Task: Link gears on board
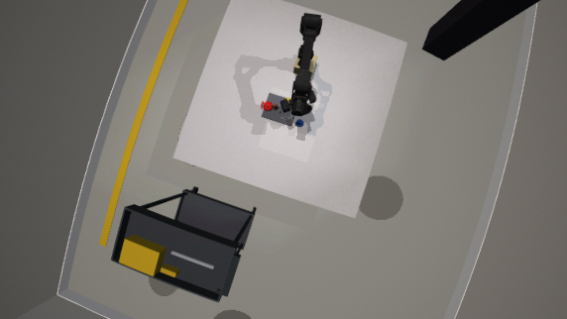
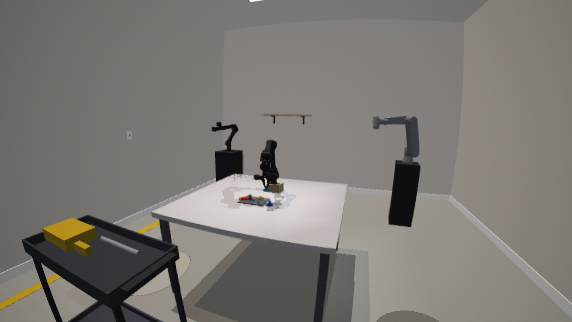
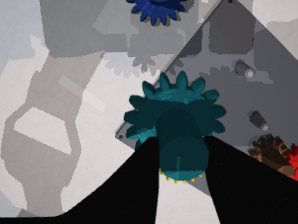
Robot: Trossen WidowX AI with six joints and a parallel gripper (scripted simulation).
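My gripper [image 3: 180, 145] is shut on the upright knob of a teal gear [image 3: 175, 95] [image 2: 266, 189], held above the near part of the grey board [image 2: 257, 202]. The yellow gear [image 3: 183, 181] [image 2: 260, 197] is mostly hidden beneath the teal gear in the wrist view; only some teeth show. A brown gear [image 3: 270, 152] [image 2: 250, 197] is on the board beside the red gear [image 3: 295, 159] [image 1: 268, 106] [image 2: 243, 198], their teeth appearing to meet. Two bare pegs show, one [image 3: 245, 69] farther from the brown gear, one [image 3: 258, 120] nearer. A blue gear [image 3: 157, 7] [image 1: 299, 123] [image 2: 269, 203] stands on the table off the board.
A tan block [image 1: 305, 64] [image 2: 276, 187] stands on the white table [image 1: 223, 134] [image 2: 300, 220] near the arm's base. A dark cart [image 1: 198, 248] [image 2: 115, 270] with yellow blocks stands beyond the table's edge. Arm shadows fall across the board and table.
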